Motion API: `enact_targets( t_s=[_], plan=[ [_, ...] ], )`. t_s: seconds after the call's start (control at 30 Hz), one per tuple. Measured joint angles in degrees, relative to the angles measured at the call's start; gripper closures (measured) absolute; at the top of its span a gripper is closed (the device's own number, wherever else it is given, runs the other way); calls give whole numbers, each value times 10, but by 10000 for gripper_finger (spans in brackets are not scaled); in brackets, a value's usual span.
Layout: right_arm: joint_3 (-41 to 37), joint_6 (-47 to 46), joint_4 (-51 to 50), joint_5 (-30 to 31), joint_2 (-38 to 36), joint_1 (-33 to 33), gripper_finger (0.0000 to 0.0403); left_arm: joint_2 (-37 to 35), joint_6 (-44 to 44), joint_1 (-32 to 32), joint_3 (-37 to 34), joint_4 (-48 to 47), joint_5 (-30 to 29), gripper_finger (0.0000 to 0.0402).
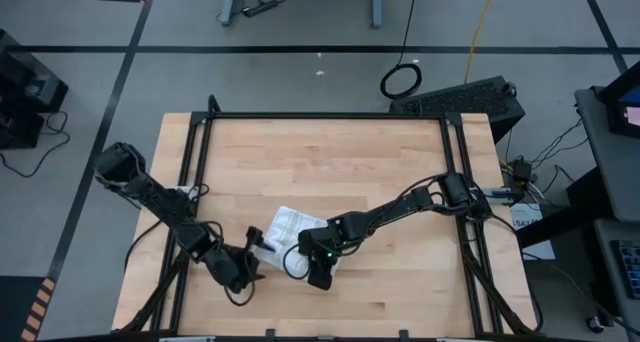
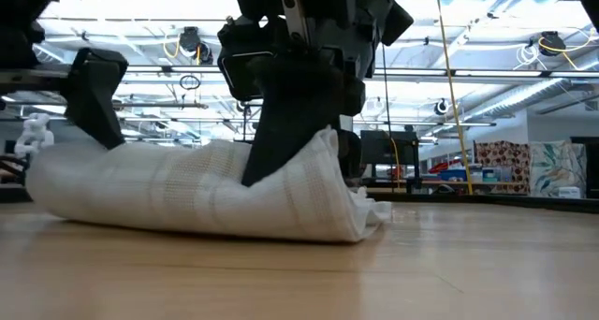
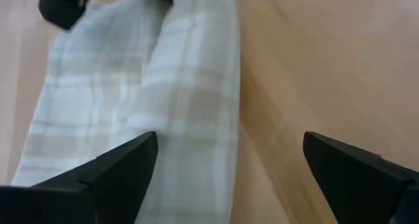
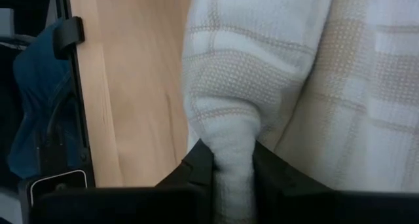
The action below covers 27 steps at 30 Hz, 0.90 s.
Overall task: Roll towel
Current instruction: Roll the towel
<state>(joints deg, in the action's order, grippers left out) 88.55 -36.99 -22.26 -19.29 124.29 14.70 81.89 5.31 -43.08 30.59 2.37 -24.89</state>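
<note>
Pinched jaws of the right gripper [image 4: 226, 168] clamp a fold of the towel [image 1: 290, 227] (loosely rolled, near the table's [image 1: 330, 152] front edge), likely anchoring the roll, while the left gripper [image 3: 229, 171] gapes empty beside it.

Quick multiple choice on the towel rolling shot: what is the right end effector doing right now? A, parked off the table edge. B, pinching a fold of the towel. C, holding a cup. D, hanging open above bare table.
B: in the right wrist view the right end effector has its two dark fingers closed on a bunched fold of the towel.
</note>
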Motion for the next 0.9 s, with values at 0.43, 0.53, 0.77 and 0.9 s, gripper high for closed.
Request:
enact_targets(
  t_s=[0.43, 0.53, 0.77, 0.9],
  plan=[
    [0, 2, -1, -5, 4, 0, 355, 0, -8, -1, 2, -20, -33, 18],
    [0, 2, -1, -5, 4, 0, 355, 20, 3, 9, 2, -31, -22, 18],
    [0, 2, -2, -4, 4, 0, 355, 62, 37, 29, 3, -23, -13, 79],
    [1, 6, -2, -4, 4, 2, 352, 60, 93, 44, 3, -25, 11, 167]
  ],
)
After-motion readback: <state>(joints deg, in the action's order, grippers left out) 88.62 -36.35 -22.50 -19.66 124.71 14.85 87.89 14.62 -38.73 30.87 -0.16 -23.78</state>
